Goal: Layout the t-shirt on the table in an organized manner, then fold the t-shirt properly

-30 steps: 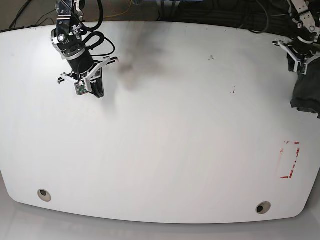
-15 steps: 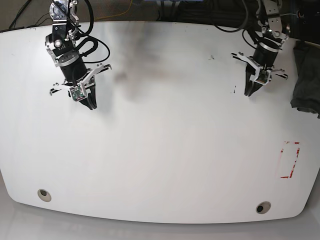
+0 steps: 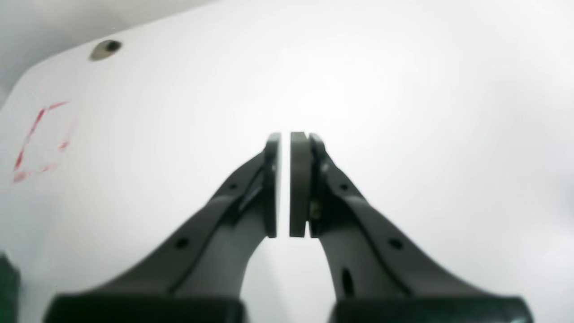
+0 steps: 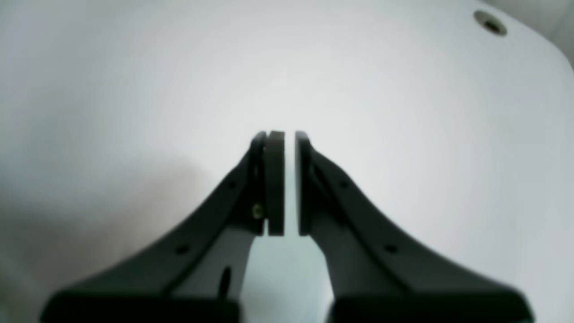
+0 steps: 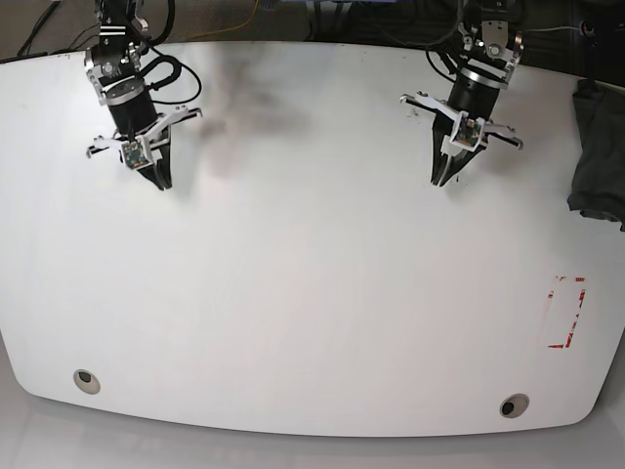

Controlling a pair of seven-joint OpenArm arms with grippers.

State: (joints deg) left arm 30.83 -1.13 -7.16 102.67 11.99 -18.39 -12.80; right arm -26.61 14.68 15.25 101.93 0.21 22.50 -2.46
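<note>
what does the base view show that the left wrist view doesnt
Only the base view shows more than a bit of the dark t-shirt bundle hanging off the far right edge of the table, the right gripper, and both grommets.

Only the left wrist view shows the left gripper up close: fingers nearly together, a thin slit between the pads, nothing in it.

Both show the white table, the red tape mark, the grommet near that mark, and the left gripper above bare tabletop.
</note>
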